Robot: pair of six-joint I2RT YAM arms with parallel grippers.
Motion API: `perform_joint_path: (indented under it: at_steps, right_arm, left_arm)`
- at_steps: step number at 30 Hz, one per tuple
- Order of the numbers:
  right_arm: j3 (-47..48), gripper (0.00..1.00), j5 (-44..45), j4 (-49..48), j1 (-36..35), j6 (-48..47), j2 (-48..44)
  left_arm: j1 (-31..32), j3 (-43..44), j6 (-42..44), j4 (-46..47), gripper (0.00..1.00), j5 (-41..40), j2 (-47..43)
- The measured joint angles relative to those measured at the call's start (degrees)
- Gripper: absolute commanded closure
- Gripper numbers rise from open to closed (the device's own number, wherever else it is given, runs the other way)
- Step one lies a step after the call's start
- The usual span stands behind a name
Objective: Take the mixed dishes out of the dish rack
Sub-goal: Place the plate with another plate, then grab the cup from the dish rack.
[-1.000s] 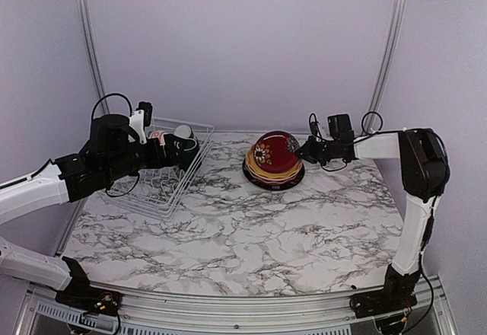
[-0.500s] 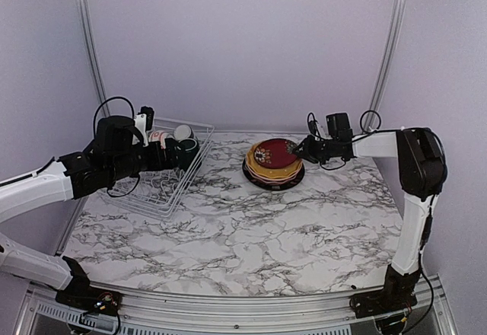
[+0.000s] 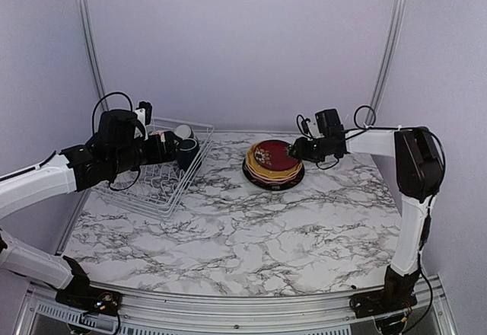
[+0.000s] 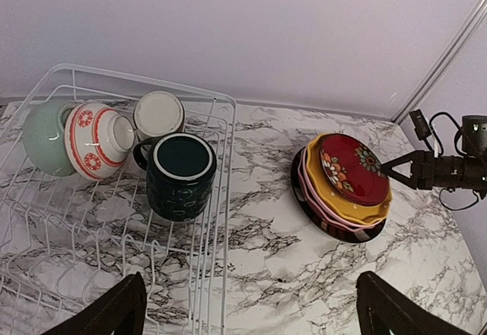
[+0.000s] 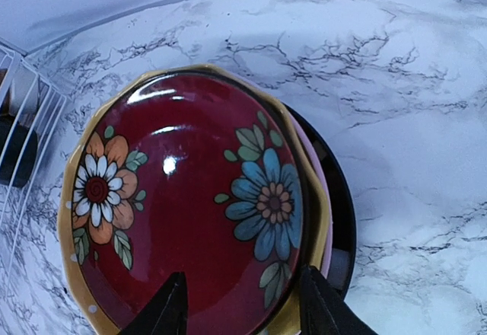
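The white wire dish rack [image 3: 161, 195] stands at the table's far left. In it lie a dark teal mug [image 4: 181, 175], a pale green bowl [image 4: 42, 137], a white bowl with red patterns [image 4: 95, 141] and a small pale cup [image 4: 158, 114]. My left gripper [image 4: 251, 312] is open and empty, hovering near the mug [image 3: 187, 151] over the rack's right rim [image 4: 228, 122]. The dark red floral plate [image 5: 190, 205] lies flat on top of the stack: scalloped yellow plate [image 5: 318, 217], pink plate, black plate [image 5: 347, 224]. My right gripper [image 5: 243, 304] is open over the red plate's right edge.
The plate stack [image 3: 274, 169] sits at the far middle of the marble table [image 3: 251, 236]. The back wall and two metal posts stand close behind. The rack's corner [image 5: 23, 99] shows at the left of the right wrist view.
The red floral plate went from tilted up on edge in my right gripper to lying flat on the stack. My left gripper moved slightly further over the rack.
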State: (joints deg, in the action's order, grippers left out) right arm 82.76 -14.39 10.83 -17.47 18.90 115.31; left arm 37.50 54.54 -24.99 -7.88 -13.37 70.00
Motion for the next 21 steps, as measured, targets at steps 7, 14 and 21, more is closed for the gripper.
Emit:
perform_joint_path:
  at_steps: [7, 14, 21]
  right_arm:
    - [-0.4, 0.29, 1.8, 1.8, -0.7, -2.7, -1.4]
    - [-6.9, 0.02, 4.5, -0.5, -0.7, -5.2, -11.9]
    - [-13.3, 0.02, 11.1, -5.0, -0.3, -5.6, -23.3]
  left_arm:
    - [-2.0, 5.2, -1.6, -3.2, 0.01, -4.9, 3.6]
    - [-4.1, 9.0, -1.7, -5.4, 0.01, -7.3, 6.8]
    - [-4.6, 19.5, -2.7, -10.4, 0.01, -9.0, 16.6]
